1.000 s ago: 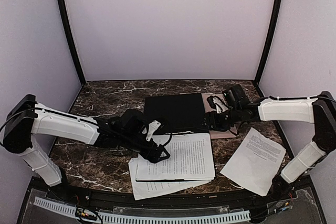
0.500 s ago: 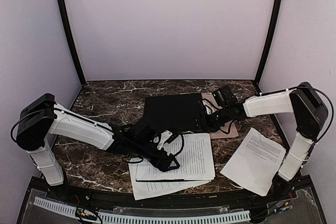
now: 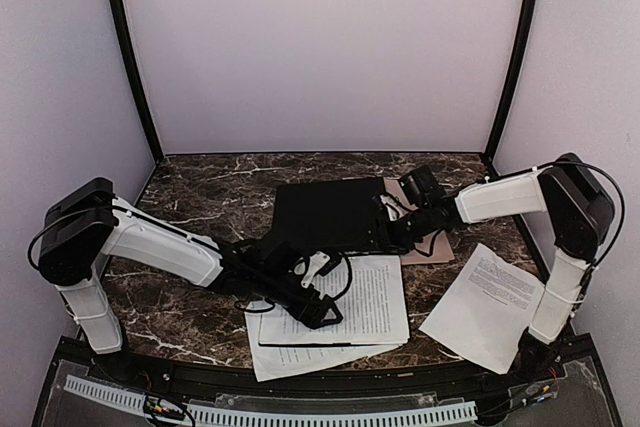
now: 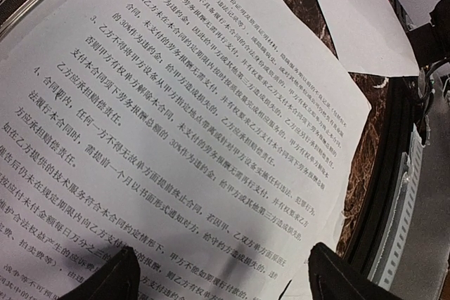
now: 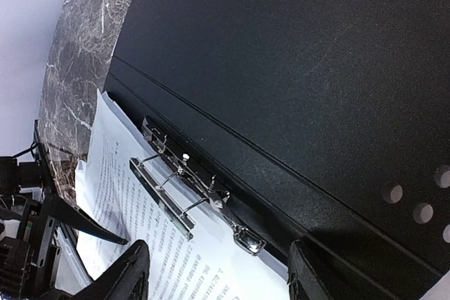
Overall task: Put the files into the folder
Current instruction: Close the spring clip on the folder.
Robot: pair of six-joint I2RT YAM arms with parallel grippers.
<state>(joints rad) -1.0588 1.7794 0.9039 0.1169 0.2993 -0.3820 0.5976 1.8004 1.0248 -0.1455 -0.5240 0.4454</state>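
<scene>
The folder (image 3: 330,209) lies open at the table's middle. Its inside looks black, and tan card (image 3: 432,247) shows at its right edge. Its metal clip (image 5: 190,187) sits by the spine, with the top sheet's edge beside it. Two files are stacked askew in front: the top sheet (image 3: 360,297) and a lower sheet (image 3: 300,355). A third sheet (image 3: 485,302) lies apart at the right. My left gripper (image 3: 318,312) is open, jaws wide just over the top sheet (image 4: 183,103). My right gripper (image 3: 395,232) is open and empty over the clip and the folder (image 5: 295,68).
The dark marble table (image 3: 200,187) has white walls behind and black corner posts. A ribbed rail (image 4: 415,187) runs along the near edge, close to the sheets. The third sheet (image 4: 351,12) lies toward the right arm's base.
My left gripper has slid nearer and rightward over the stacked sheets. My right gripper has moved left from the tan edge to the folder's clip.
</scene>
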